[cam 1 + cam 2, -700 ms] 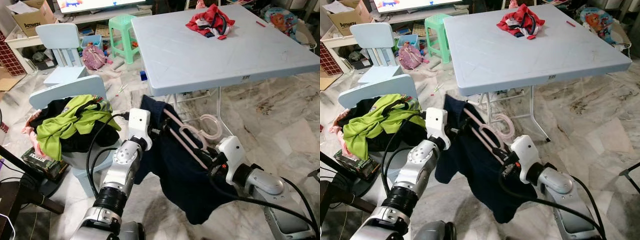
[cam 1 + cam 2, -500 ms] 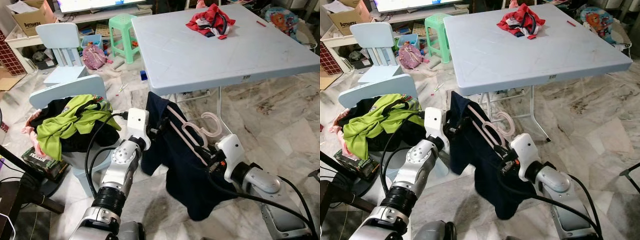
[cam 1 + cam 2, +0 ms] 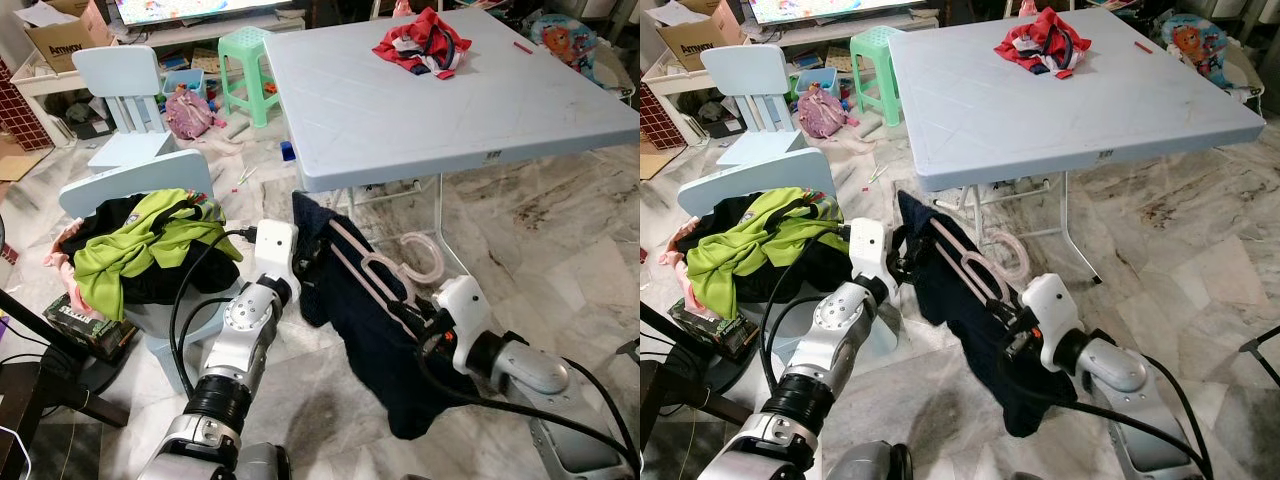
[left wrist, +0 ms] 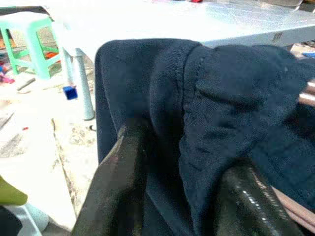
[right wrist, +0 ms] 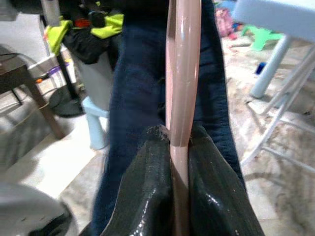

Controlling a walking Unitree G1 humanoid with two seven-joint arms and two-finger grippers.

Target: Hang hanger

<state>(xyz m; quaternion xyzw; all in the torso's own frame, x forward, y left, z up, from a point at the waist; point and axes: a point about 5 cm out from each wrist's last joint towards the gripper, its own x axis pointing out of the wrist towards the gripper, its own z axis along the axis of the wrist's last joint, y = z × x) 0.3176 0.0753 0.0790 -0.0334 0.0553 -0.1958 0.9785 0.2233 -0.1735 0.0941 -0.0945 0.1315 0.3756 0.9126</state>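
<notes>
A pink plastic hanger (image 3: 362, 262) carries a dark navy garment (image 3: 375, 335) just below the front edge of the pale blue table (image 3: 400, 120). My left gripper (image 3: 308, 255) is shut on the garment's upper edge, and the cloth (image 4: 221, 98) bunches between its black fingers (image 4: 123, 182). My right gripper (image 3: 420, 322) is shut on the hanger's lower bar (image 5: 183, 73), with a finger pressed against each side. The hanger's hook (image 3: 425, 262) points toward the table leg. The garment leaves most of the hanger's frame in view.
A small blue chair (image 3: 130, 185) piled with green and black clothes (image 3: 150, 250) stands to my left. Red clothes (image 3: 422, 42) lie on the table's far side. A green stool (image 3: 245, 65), a child's chair (image 3: 115, 75) and toys crowd the back left. Marble floor lies open to the right.
The hanger and garment stayed in about the same place below the table edge. My right gripper has moved slightly at about the same height; the left gripper keeps its hold.
</notes>
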